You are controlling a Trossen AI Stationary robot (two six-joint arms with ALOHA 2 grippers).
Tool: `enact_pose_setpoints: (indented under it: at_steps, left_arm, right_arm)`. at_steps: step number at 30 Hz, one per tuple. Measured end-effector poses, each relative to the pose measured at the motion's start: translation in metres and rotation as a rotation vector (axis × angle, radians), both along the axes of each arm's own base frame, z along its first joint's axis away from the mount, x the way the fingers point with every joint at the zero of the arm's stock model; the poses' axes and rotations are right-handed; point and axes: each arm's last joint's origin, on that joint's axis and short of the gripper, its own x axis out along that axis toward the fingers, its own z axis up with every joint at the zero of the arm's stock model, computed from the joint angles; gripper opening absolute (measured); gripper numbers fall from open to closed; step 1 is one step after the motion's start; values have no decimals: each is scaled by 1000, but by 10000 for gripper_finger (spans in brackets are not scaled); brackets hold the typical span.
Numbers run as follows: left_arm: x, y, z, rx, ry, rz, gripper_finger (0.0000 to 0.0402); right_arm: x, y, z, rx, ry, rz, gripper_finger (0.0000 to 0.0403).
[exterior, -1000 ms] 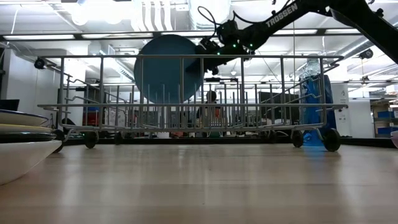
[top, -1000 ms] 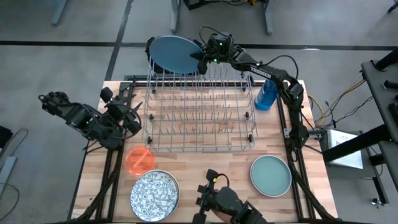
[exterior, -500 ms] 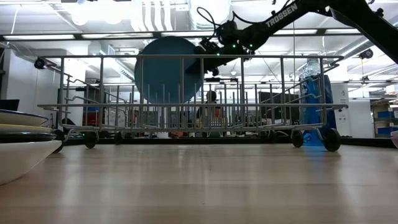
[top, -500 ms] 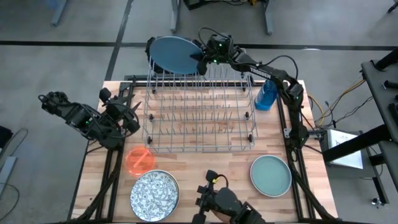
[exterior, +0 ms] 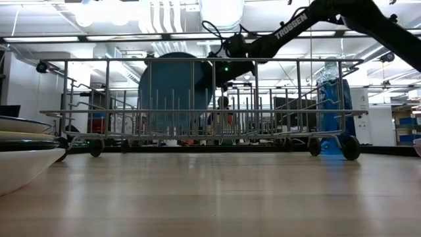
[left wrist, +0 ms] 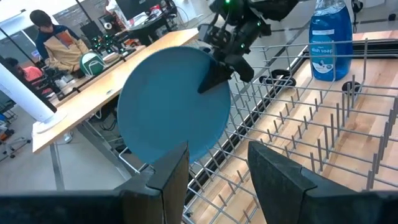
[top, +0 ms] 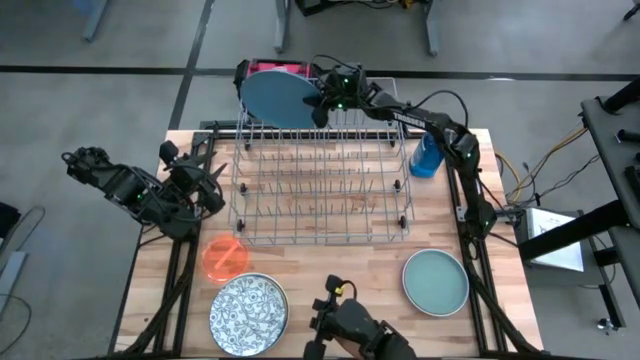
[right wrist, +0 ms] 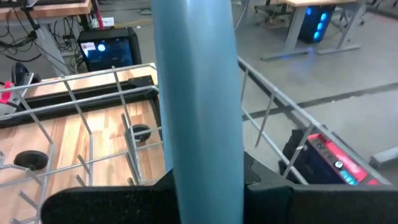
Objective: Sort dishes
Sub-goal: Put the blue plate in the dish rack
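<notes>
A large blue plate [top: 278, 98] stands on edge over the far left end of the wire rack [top: 320, 185]. My right gripper [top: 322, 100] is shut on it. In the low view the plate [exterior: 172, 92] reaches down between the rack's upright wires. My left gripper [top: 205, 185] waits open at the table's left, level with the rack and holding nothing. A small orange plate [top: 223, 256], a black-and-white patterned plate [top: 248, 312] and a teal-green plate [top: 436, 281] lie flat near the table's front edge. My right gripper pinches the blue plate's rim [right wrist: 199, 155] between its two fingers [right wrist: 267, 186], one on each face. It reaches in nearly level from the table's right, on the plate's right-hand edge [left wrist: 208, 84]. The plate stands upright; whether its lower edge touches the rack I cannot tell.
A blue bottle [top: 428, 153] stands by the rack's far right corner. A red box [top: 275, 68] sits beyond the table's far edge, behind the plate. Stacked dishes [exterior: 20, 151] fill the low view's left edge. A seated person [left wrist: 59, 46] is in the room behind.
My right gripper has gone down with the blue plate, toward the rack's far left end. The plate has sunk from above the rack's top rail to between its wires and stands more upright.
</notes>
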Motion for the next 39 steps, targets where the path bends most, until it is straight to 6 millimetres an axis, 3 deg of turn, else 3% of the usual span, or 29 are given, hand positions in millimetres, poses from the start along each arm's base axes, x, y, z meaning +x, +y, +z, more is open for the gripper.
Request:
enact_pose_setpoints:
  at_steps: [15, 39]
  left_arm:
    - [1, 0, 0, -7, -8, 3, 155]
    - [1, -1, -1, -40, -11, -5, 155]
  right_arm:
    - [1, -1, -7, 139, -9, -44, 11]
    - [1, -1, -7, 132, -5, -44, 128]
